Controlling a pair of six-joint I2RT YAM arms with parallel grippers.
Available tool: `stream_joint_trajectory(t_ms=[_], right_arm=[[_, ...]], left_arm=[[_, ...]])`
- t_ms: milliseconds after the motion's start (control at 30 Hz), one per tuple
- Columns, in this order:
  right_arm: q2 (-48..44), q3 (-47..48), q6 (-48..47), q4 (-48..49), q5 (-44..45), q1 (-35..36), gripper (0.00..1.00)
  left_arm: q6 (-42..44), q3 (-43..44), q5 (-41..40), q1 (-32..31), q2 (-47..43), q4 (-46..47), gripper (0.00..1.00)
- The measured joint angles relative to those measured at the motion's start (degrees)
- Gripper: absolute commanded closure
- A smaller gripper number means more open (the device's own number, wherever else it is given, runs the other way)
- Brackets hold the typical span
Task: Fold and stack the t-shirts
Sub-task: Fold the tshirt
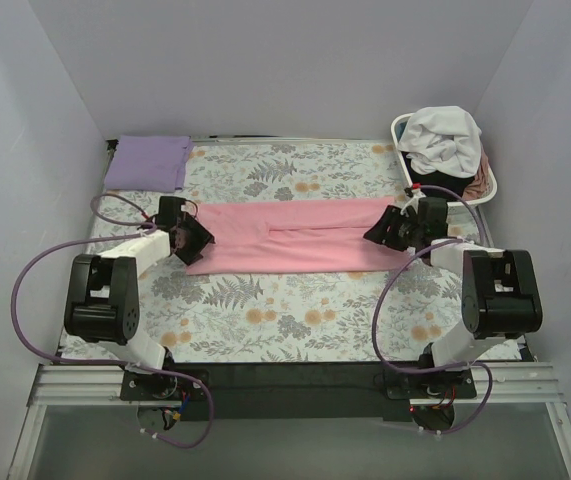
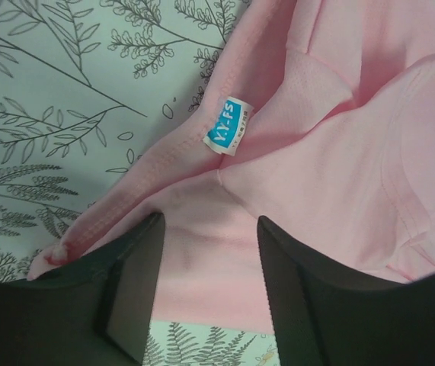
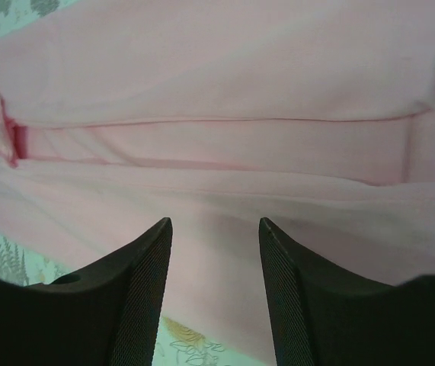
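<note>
A light pink t-shirt [image 1: 300, 235] lies on the table cover, folded lengthwise into a long strip. My left gripper [image 1: 197, 240] is open at its left end, the collar end, where a blue label [image 2: 228, 135] shows. The jaws are above the pink cloth [image 2: 339, 152], with nothing pinched between them [image 2: 209, 229]. My right gripper [image 1: 380, 232] is open at the right end, its jaws [image 3: 215, 229] spread over the pink cloth [image 3: 225, 69]. A folded lavender t-shirt [image 1: 147, 162] lies at the back left.
A white laundry basket [image 1: 492, 178] stands at the back right corner. It holds a white t-shirt [image 1: 445, 135], something black, and a dusty pink one [image 1: 477, 186]. The floral table cover [image 1: 285, 310] is bare in front of the pink shirt.
</note>
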Motion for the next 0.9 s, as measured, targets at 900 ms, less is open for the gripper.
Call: stream_joint_trajectory(t_ms=[900], right_arm=[[-8.7, 1.3, -14.6, -15.5, 17.3, 17.3, 0.46]], left_arm=[[6.8, 13.9, -7.6, -9.7, 8.2, -5.3, 0.59]])
